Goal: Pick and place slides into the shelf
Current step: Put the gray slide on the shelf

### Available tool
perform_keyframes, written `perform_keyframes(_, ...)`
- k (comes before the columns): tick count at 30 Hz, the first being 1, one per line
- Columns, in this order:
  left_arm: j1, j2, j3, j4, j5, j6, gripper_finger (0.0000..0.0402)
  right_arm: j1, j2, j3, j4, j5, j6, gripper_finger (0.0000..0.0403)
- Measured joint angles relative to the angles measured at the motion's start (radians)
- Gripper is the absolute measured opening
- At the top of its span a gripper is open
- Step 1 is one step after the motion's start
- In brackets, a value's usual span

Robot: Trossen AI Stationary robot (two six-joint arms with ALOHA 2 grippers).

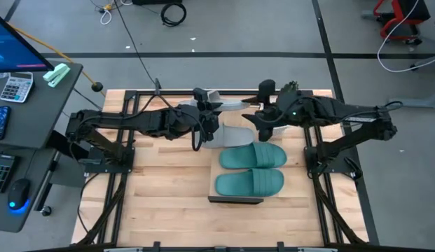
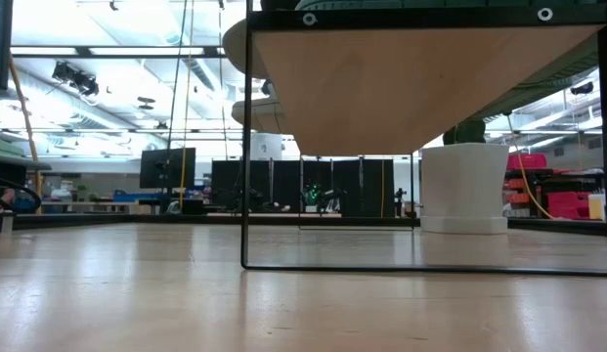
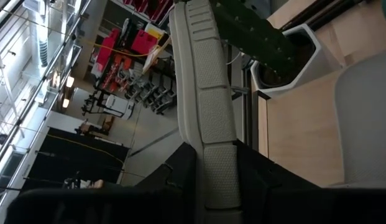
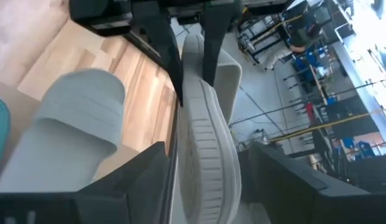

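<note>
Left end effector (image 1: 203, 106) pinches ribbed grey slide (image 3: 205, 118) — edgewise.

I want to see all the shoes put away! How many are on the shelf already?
Three look placed: two teal slides and one grey slide on the shelf. In hand: the left claw grips the last grey slide; the right claw is open around it. Left: handing it to the right claw.
</note>
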Motion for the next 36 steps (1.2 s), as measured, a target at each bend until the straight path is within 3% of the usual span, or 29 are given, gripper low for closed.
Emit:
perform_keyframes(14,0.023,0.001,0.0,-0.042,0.002,0.002,0.0084,-0.019,0.223,0.275,-0.303,0.044,0.028,0.0229)
perform_keyframes(19,0.023,0.001,0.0,-0.048,0.011,-0.002,0.0084,-0.016,0.267,0.361,-0.325,0.07,0.029,0.0215)
perform_keyframes(36,0.023,0.002,0.0,-0.049,0.012,-0.002,0.0084,-0.035,0.267,0.371,-0.438,0.069,0.057,0.021)
